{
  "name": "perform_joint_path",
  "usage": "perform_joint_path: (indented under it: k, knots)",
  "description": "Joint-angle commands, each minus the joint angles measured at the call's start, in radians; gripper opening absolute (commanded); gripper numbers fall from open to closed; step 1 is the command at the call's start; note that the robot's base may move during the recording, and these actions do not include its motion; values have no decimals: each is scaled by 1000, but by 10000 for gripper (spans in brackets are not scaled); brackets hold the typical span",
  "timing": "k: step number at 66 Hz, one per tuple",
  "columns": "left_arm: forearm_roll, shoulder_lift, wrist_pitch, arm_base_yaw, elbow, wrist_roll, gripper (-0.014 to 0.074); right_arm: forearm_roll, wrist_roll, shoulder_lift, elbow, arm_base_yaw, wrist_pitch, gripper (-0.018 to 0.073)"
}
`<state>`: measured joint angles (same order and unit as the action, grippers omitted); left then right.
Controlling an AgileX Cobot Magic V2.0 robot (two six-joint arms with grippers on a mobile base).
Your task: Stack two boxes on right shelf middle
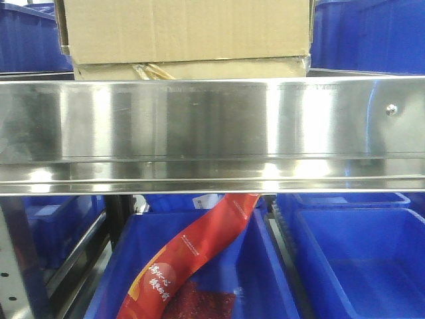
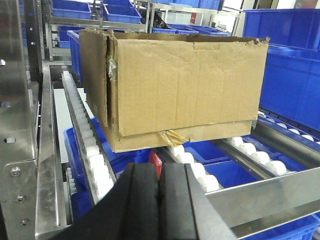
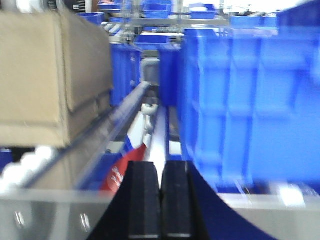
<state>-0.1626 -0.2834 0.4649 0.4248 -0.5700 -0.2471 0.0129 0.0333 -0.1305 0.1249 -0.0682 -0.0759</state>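
One brown cardboard box stands on the steel shelf [image 1: 212, 126]. The box [image 2: 190, 85] has a large front flap [image 2: 145, 142], and torn yellowish tape [image 2: 172, 135] shows below it. From the front, the box [image 1: 186, 26] rises just behind the shiny lip. My left gripper [image 2: 160, 185] is shut and empty, below and in front of the box, apart from it. My right gripper [image 3: 161, 185] is shut and empty in a blurred view, with the box [image 3: 40, 75] at its left.
White roller tracks [image 2: 87, 145] run under the box. Blue bins [image 3: 250, 100] crowd the shelf to the right, and more blue bins [image 1: 358, 259] sit below. A red packet [image 1: 192, 252] pokes up from a lower bin. A perforated steel upright [image 2: 15, 150] stands at the left.
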Motion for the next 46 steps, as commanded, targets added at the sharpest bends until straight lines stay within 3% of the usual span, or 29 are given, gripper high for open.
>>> perform_joint_path:
  k: [1, 46]
  knots:
    - [-1, 5, -20, -3, 2, 4, -91, 5, -9, 67, -66, -8, 32, -169]
    - [-1, 7, -20, -3, 2, 4, -91, 5, -7, 131, -125, -10, 39, -169]
